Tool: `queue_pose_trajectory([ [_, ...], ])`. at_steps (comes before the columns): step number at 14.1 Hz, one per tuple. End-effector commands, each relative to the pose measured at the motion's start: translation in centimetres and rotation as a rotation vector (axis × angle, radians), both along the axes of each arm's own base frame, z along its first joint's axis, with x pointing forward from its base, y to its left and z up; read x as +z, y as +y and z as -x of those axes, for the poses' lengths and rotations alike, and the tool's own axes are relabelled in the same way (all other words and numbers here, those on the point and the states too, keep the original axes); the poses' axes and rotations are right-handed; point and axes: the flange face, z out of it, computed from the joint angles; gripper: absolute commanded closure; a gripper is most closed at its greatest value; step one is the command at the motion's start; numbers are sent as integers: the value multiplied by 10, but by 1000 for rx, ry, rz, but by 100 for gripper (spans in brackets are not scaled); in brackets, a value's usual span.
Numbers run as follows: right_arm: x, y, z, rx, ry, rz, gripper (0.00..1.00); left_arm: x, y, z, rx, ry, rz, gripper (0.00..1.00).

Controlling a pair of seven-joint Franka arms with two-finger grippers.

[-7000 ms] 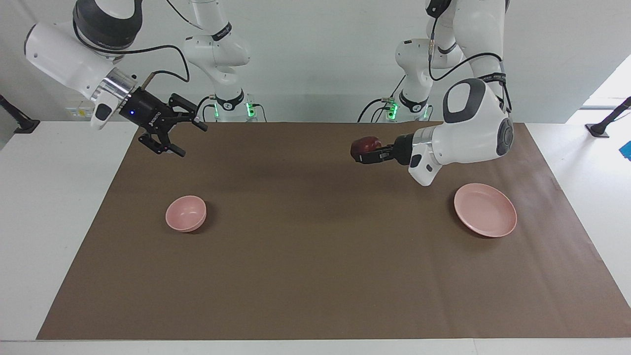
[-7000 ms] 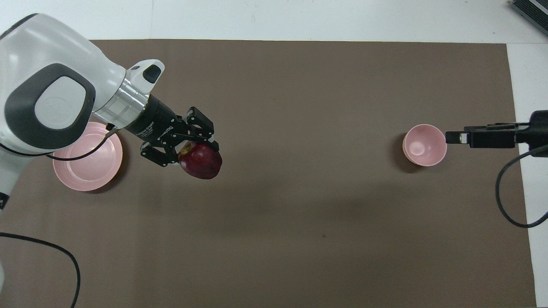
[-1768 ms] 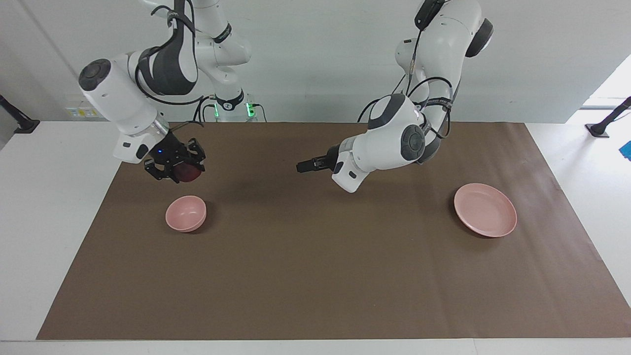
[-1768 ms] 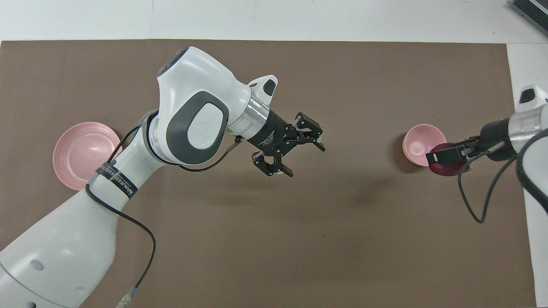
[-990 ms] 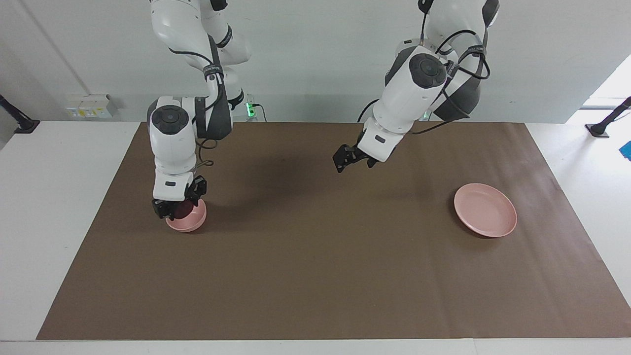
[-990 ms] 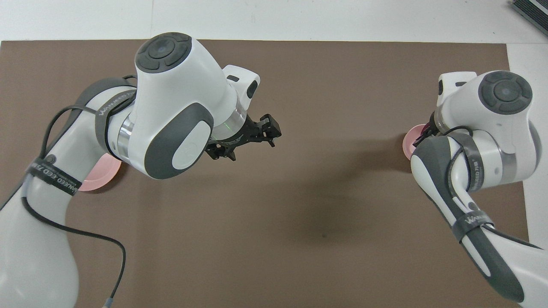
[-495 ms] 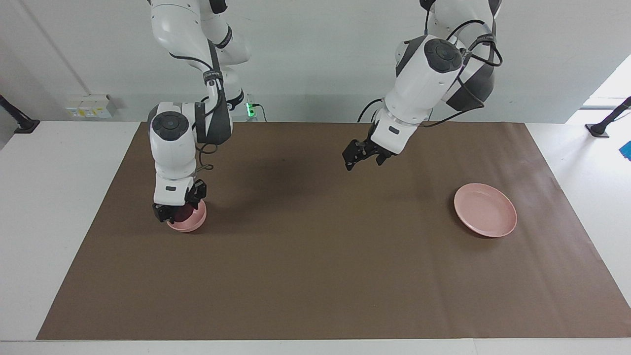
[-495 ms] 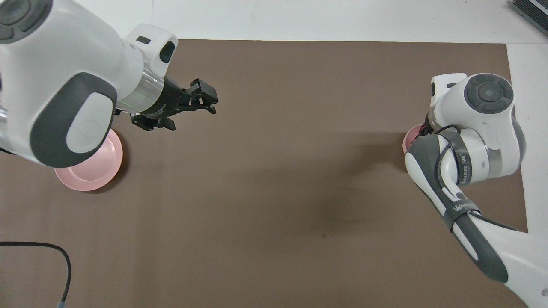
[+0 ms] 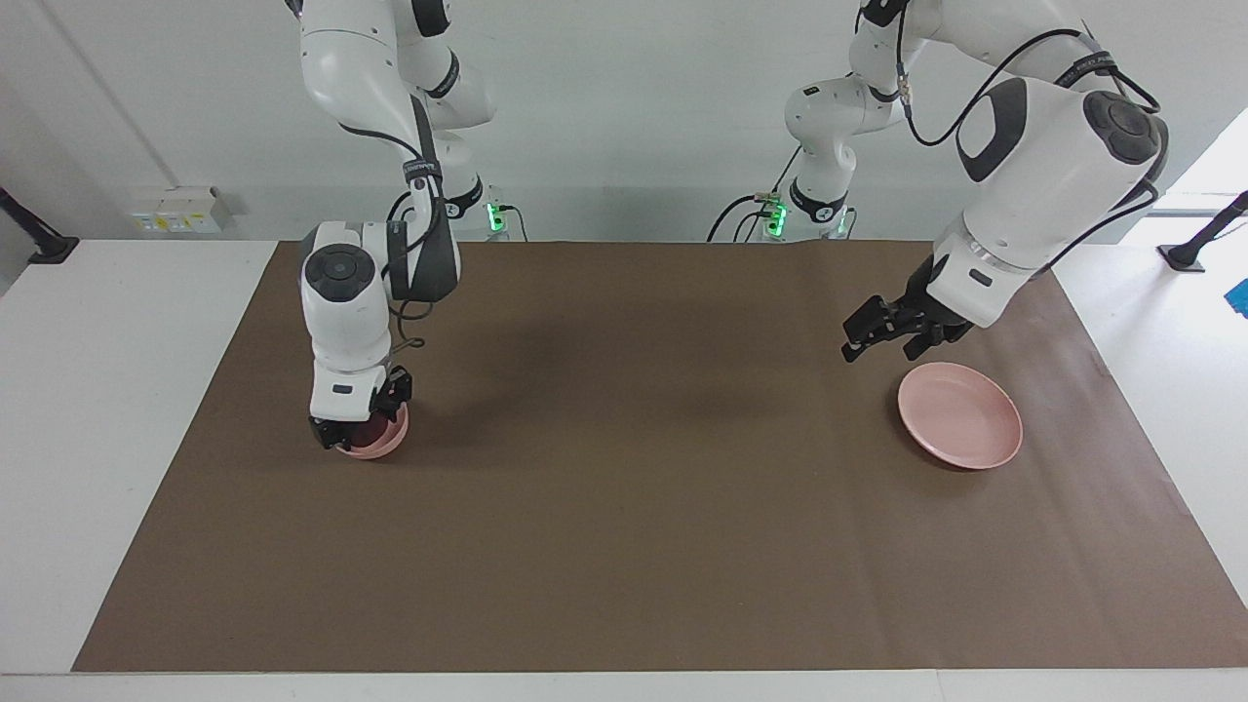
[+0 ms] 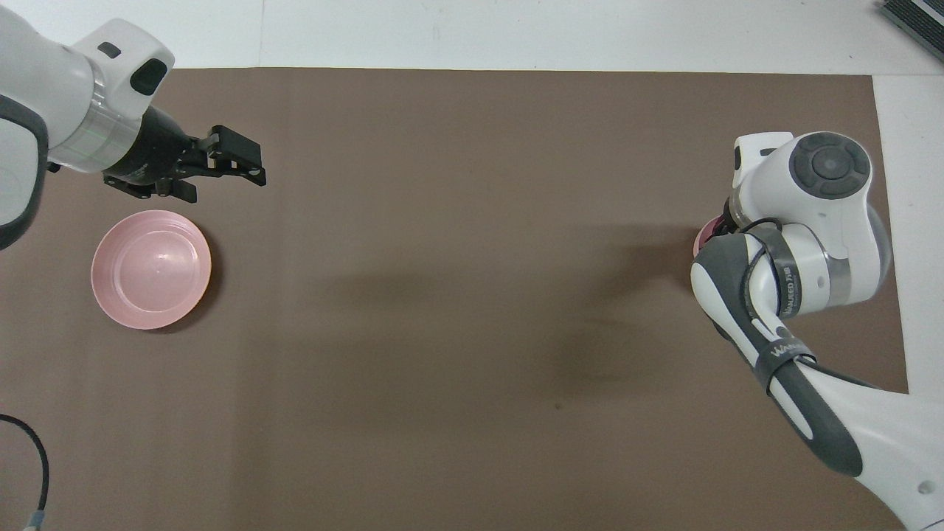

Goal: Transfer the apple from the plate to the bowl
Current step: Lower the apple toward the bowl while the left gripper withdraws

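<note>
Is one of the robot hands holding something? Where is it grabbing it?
The right end effector grips the apple by its sides, low inside the bowl. The left end effector, open over the mat near the plate, holds nothing.

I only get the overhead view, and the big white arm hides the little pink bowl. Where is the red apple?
Observer: The small round dark red apple is down inside the small deep pale pink bowl, gripped by the right gripper.
Child: Is the other gripper touching the plate?
Observer: No. The left gripper hangs open in the air close to the flat round pale pink plate, touching nothing.
</note>
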Motion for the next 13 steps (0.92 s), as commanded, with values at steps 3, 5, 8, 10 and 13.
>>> queue_pose_trajectory([
  [3,-9,-6,-1,-13,-8,-25,100,18,43,14,-63,-23,-99,0],
  [5,-11,-22,1,-19,0,-24,100,29,59,21,-106,-28,-131,0],
  [8,-14,-21,2,-28,3,-25,100,54,80,38,-127,-46,-164,0],
  [10,-16,-20,3,-28,7,-25,100,64,89,50,-132,-52,-173,0],
  [13,-19,-19,6,-33,14,-26,100,70,97,79,-117,-53,-179,0],
])
